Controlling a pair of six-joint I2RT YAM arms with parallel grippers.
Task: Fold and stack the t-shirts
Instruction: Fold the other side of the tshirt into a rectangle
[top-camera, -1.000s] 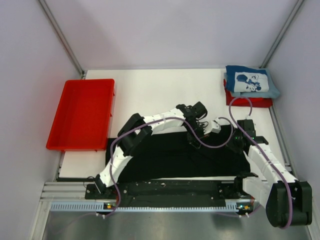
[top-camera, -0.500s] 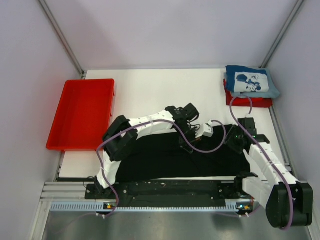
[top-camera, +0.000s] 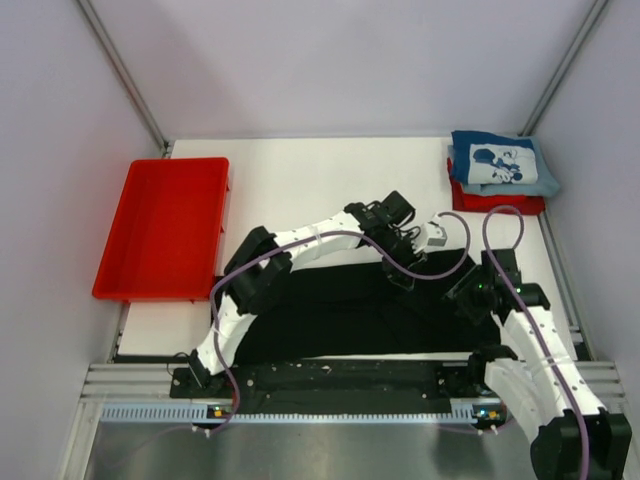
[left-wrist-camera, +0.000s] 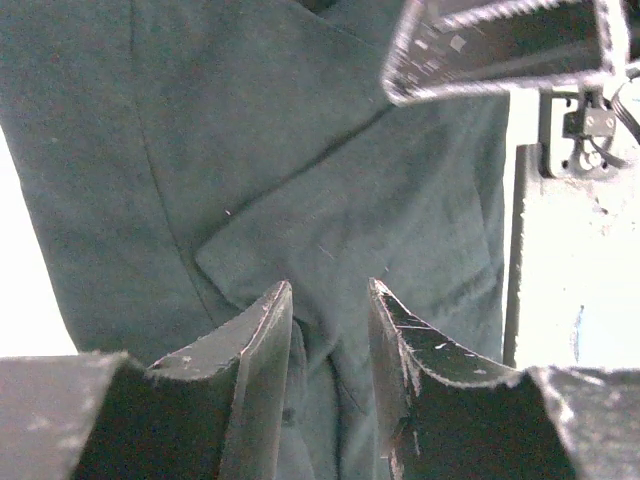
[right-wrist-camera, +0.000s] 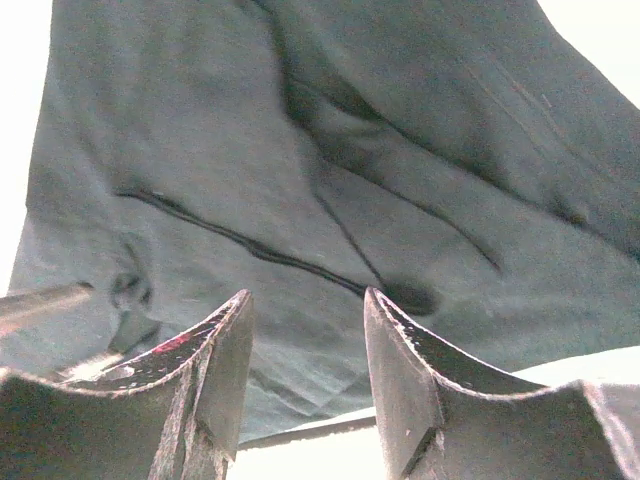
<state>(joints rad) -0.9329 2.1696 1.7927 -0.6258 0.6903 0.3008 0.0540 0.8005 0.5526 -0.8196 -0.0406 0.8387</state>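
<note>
Black cloth covers the near middle of the table (top-camera: 300, 190). The black shirt (top-camera: 340, 320) lies flat at 6 o'clock as a wide folded band. At 9 o'clock sits the red tray (top-camera: 160, 230). At 1 o'clock the blue shirt (top-camera: 500, 165) rests folded on the red shirt (top-camera: 500, 206).

Now the change. A second ago both grippers were clenched. The left gripper (top-camera: 400, 272), over the shirt's far edge, and the right gripper (top-camera: 467, 292), at its 3 o'clock end, have since let go. Your wrist views show the left gripper (left-wrist-camera: 328, 295) and the right gripper (right-wrist-camera: 305, 300) with jaws parted, cloth beneath and nothing pinched.

I read that as a fold just laid down. You probably need another fold, or the carry to the stack.

No writing can be read. The blue shirt bears a white cartoon print, and no brand or label shows on the black shirt.
</note>
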